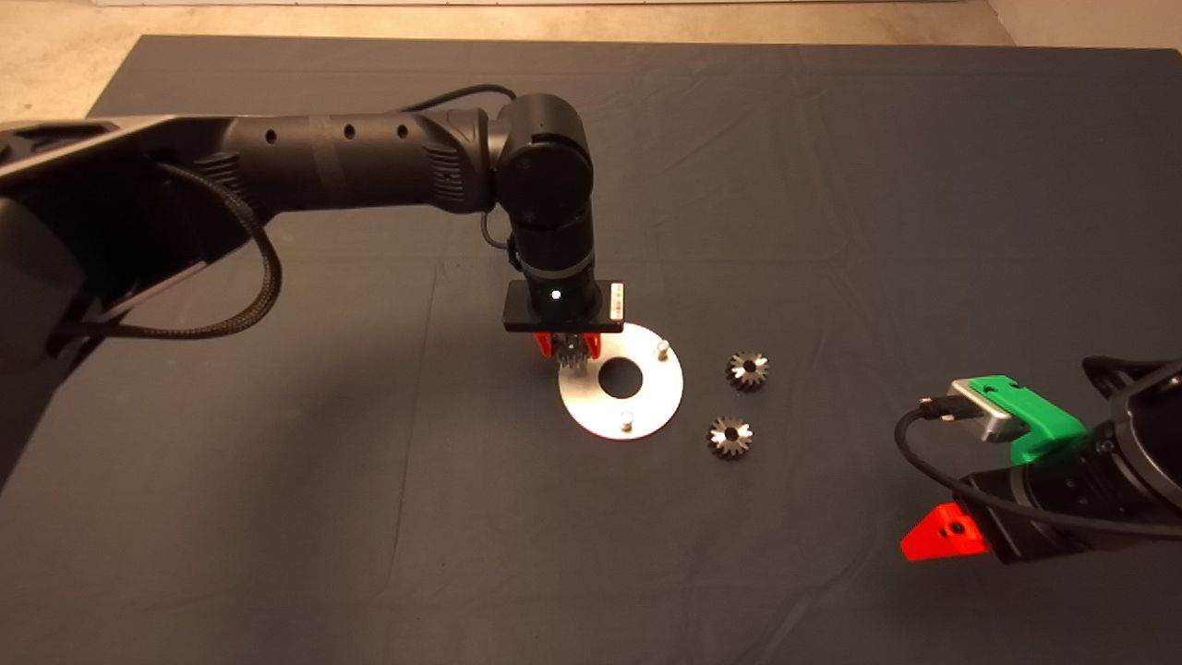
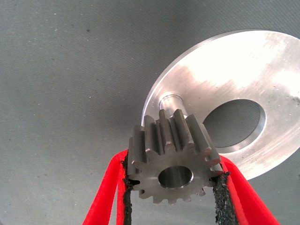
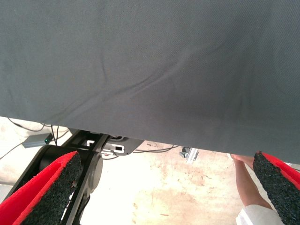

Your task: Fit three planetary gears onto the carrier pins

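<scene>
the left gripper (image 2: pixel 174 180) pinches one of the planetary gears (image 2: pixel 172 157) between its black pads (image 2: pixel 218 199), holding it just above the silver disc (image 1: pixel 646 406) at the disc's left edge. in the left wrist view the nearest of the carrier pins (image 2: pixel 172 101) stands just beyond the gear, bare, and the gear's bore is not yet over it. two more pins (image 1: pixel 661 348) (image 1: pixel 627 420) stand empty, and two more gears (image 1: pixel 747 370) (image 1: pixel 729 436) lie on the dark mat (image 1: pixel 831 185) covering the desk, just right of the disc. so this looks like the first install. the next move calls for lining the bore up over the pin, then lowering straight before letting go. the right gripper (image 3: pixel 164 187) waits at the desk's lower right, fingers spread and empty.
</scene>
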Robot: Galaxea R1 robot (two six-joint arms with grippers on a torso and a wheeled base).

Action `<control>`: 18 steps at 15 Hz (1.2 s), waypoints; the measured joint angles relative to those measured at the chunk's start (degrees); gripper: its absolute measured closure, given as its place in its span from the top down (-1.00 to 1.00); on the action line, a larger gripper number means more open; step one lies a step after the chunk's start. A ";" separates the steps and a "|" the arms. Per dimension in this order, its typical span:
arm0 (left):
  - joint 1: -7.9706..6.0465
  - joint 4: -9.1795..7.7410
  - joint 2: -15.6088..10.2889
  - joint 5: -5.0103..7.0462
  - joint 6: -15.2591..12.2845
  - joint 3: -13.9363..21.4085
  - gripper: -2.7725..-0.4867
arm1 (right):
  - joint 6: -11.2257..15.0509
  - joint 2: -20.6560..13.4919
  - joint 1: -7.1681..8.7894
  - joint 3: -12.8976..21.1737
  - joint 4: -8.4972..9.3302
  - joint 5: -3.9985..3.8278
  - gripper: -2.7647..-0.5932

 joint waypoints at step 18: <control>-0.16 1.35 1.48 -0.09 3.52 -3.41 -0.67 | 0.00 0.01 -0.01 0.00 0.00 0.02 0.97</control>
